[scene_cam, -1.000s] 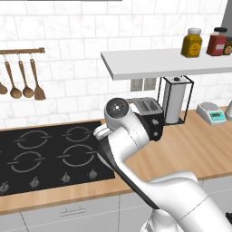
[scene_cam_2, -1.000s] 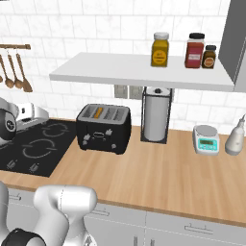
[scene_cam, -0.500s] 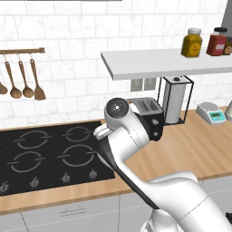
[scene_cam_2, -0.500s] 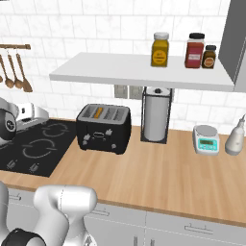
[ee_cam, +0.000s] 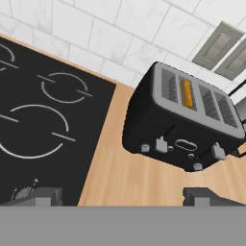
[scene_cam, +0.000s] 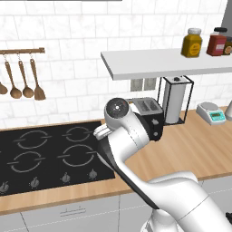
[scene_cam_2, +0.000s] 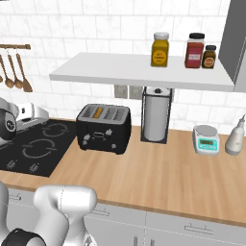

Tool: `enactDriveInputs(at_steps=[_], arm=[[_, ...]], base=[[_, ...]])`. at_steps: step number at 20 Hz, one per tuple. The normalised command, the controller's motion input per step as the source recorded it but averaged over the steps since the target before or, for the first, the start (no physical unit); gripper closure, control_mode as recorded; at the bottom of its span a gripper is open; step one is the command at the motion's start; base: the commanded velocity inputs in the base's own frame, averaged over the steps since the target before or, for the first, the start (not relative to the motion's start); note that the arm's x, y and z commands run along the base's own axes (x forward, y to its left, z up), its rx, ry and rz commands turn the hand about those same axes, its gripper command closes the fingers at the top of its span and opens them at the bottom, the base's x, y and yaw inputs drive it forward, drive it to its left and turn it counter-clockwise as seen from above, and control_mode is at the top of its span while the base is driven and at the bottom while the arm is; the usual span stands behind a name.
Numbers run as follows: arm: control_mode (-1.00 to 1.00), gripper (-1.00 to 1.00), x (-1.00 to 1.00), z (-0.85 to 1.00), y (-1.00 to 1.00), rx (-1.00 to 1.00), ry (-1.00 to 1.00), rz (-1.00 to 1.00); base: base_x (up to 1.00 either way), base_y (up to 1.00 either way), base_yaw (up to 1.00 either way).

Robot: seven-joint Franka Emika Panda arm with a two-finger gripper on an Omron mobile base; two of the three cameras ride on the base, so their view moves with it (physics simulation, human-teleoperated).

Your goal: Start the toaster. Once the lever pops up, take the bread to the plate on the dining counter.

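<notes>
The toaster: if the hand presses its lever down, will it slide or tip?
The toaster looks boxy, wide and low on the wooden counter, so tipping seems unlikely. It may slide a little, since nothing visible braces it. A straight downward press on a lever should hold it steady.

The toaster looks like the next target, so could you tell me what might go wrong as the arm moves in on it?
1. The toaster has two levers and small knobs close together on its long face; the open hand could press the wrong one.
2. The bread sits in only one slot, so the wrong lever would not toast it.
3. The paper towel holder stands close beside the toaster; a wide swing might hit it.
</notes>
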Motion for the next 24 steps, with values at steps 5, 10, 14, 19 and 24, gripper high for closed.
enactDriveInputs(at_steps=[5, 10, 14, 19, 24], arm=[[-1.00, -1.00, 0.00, 0.00, 0.00, 0.00, 0.00, 0.00], [-1.00, -1.00, 0.00, 0.00, 0.00, 0.00, 0.00, 0.00], [-1.00, -1.00, 0.00, 0.00, 0.00, 0.00, 0.00, 0.00], [-1.00, -1.00, 0.00, 0.00, 0.00, 0.00, 0.00, 0.00], [-1.00, -1.00, 0.00, 0.00, 0.00, 0.00, 0.00, 0.00]], base=[[0.00, 0.00, 0.00], [0.00, 0.00, 0.00], [0.00, 0.00, 0.00], [0.00, 0.00, 0.00], [0.00, 0.00, 0.00]])
